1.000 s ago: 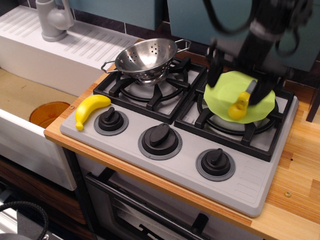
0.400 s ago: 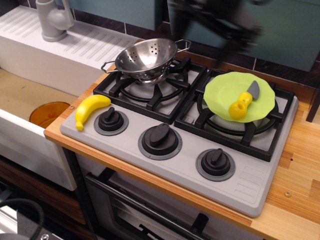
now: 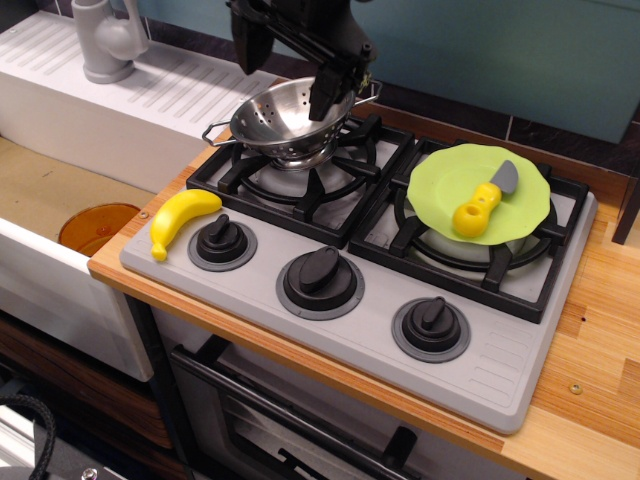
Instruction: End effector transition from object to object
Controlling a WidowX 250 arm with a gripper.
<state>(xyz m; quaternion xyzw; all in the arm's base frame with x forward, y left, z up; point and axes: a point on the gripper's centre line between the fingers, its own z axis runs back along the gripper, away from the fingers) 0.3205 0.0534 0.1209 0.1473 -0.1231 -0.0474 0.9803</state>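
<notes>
My black gripper (image 3: 286,74) hangs at the top of the view, just above the steel colander (image 3: 292,116) on the back-left burner. Its two dark fingers are spread apart; one fingertip (image 3: 324,100) reaches down to the colander's right rim and the other stands over its left side. It holds nothing. A green plate (image 3: 450,178) sits on the back-right burner with a yellow-handled toy knife (image 3: 478,207) lying on it. A yellow banana (image 3: 182,218) lies on the stove's front-left corner.
The grey stove top (image 3: 500,375) has three black knobs (image 3: 320,278) along its front. A white sink to the left holds an orange plate (image 3: 93,226), with a grey faucet (image 3: 104,40) behind. A wooden counter (image 3: 600,330) lies to the right.
The gripper has swung left from over the green plate and knife to over the colander. The knife stays on the plate, slightly shifted.
</notes>
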